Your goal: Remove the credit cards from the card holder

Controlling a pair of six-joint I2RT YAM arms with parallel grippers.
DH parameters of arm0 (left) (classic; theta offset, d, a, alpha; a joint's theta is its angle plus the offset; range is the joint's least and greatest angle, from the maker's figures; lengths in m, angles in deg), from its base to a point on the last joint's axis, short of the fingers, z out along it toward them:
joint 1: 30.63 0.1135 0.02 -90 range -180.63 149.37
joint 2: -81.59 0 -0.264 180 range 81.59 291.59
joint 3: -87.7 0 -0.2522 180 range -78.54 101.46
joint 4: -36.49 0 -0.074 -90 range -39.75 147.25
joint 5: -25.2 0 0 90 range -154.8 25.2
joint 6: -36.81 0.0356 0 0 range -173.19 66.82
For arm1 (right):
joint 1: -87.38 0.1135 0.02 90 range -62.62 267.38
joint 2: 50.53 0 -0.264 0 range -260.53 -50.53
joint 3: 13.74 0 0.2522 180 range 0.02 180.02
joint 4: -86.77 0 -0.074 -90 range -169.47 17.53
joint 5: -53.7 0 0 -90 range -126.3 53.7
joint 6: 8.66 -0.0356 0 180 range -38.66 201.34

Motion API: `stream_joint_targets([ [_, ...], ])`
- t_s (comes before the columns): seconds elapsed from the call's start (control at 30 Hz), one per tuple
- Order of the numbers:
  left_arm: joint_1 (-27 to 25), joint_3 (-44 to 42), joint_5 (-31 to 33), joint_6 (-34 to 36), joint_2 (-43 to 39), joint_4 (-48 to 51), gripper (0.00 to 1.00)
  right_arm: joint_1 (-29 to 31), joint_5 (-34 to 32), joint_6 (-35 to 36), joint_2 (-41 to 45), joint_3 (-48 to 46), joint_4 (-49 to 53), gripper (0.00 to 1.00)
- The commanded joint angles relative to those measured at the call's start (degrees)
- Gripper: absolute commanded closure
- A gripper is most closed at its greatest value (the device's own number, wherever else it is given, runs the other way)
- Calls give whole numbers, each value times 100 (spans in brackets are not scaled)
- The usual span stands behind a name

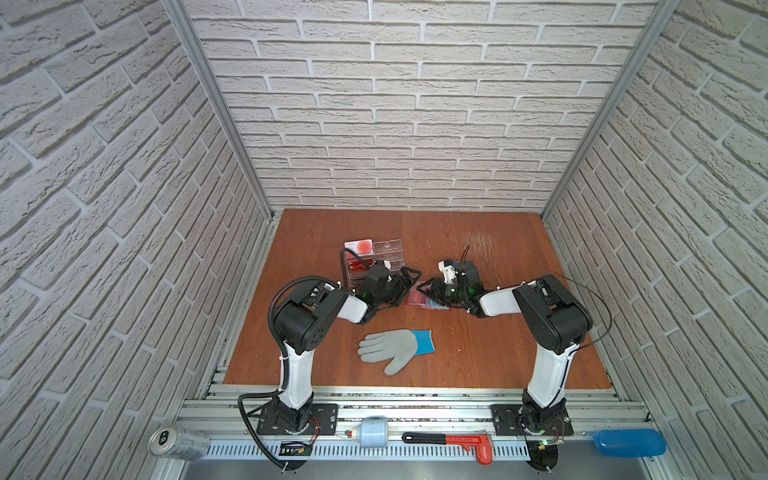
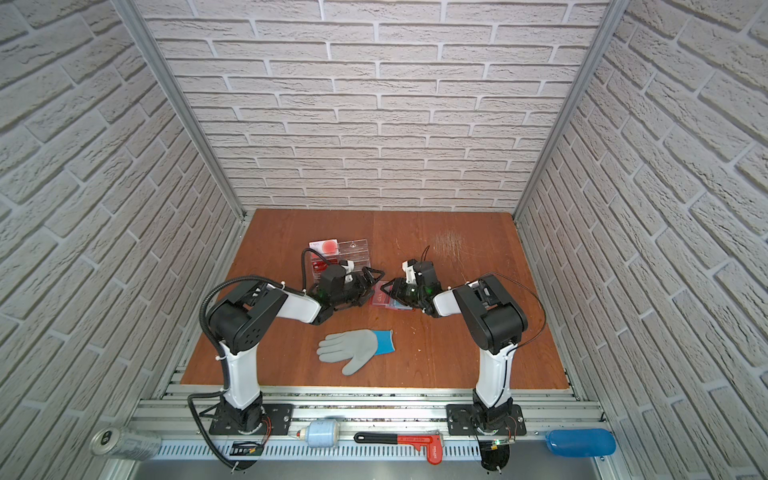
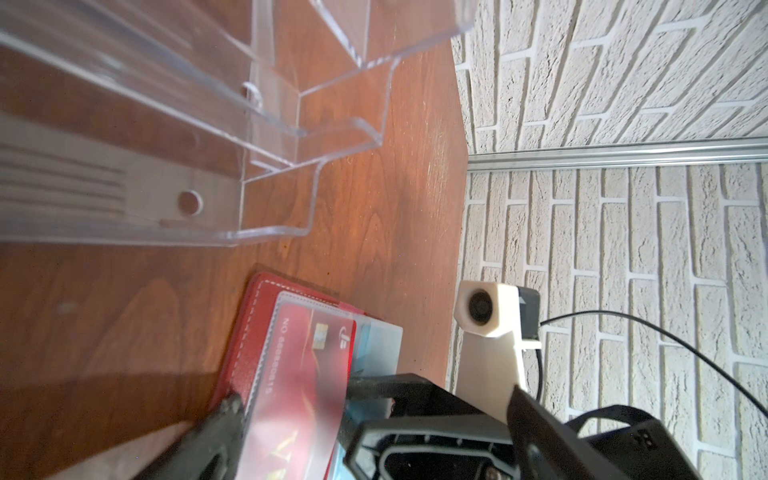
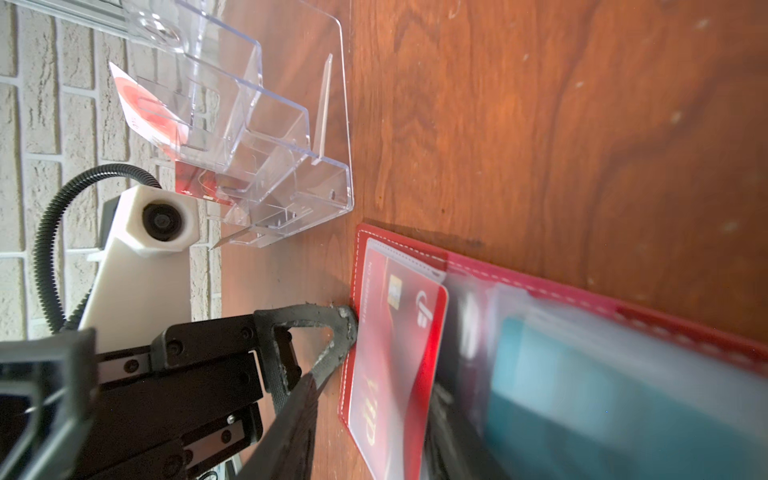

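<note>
Clutter was seen along the bottom edge of both top views: a drink can [image 1: 178, 444] at lower left, a red wrench [image 1: 453, 441] near the middle, a blue bottle [image 1: 629, 442] at lower right. Slightly higher, a grey glove [image 1: 392, 349] with a blue cuff was laid flat on the wooden table [image 1: 519, 340], well apart from the rest. At the centre of the frame the card holder [image 3: 245, 340] was spread open on the table, between the two claws. The left gripper [image 1: 404, 290] was found released, its jaws held wide; one finger [image 4: 347, 328] was pressed against the outer edge of the holder. The right gripper [image 1: 428, 296] was positioned over the clear sleeves, partly closed; whether anything was pinched could not be told. The dark red card [image 4: 399, 332] with gold lettering was lodged inside a sleeve, and the light blue card [image 4: 561, 395] was seen, blurred, among the sleeves beside it. Up and left of centre a clear acrylic stand [image 1: 384, 259] was placed, with a white card [image 1: 360, 246] bearing a red circle in it.
</note>
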Motion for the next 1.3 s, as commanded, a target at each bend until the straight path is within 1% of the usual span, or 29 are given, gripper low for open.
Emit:
stream_joint_targets([
  [0.0,-29,-123,-22,-55,126,-131,2,26,281,-144,-162,-44,-602,58],
  [0.2,12,-204,-15,-92,128,-206,2,66,428,-204,-246,10,-792,59],
  [0.23,16,-224,-11,-90,128,-214,2,83,434,-187,-432,38,-771,59],
  [0.57,51,-285,-9,-110,111,-271,2,203,512,-102,-700,277,-594,61],
  [0.93,82,-355,20,-126,97,-291,2,275,512,19,-818,375,-377,64],
  [1.07,89,-349,21,-139,111,-297,2,220,623,-68,-818,378,-466,65],
  [1.17,102,-382,22,-167,126,-327,2,111,744,-266,-813,299,-782,65],
  [1.27,102,-432,46,-185,132,-387,2,30,782,-205,-719,273,-721,66],
])
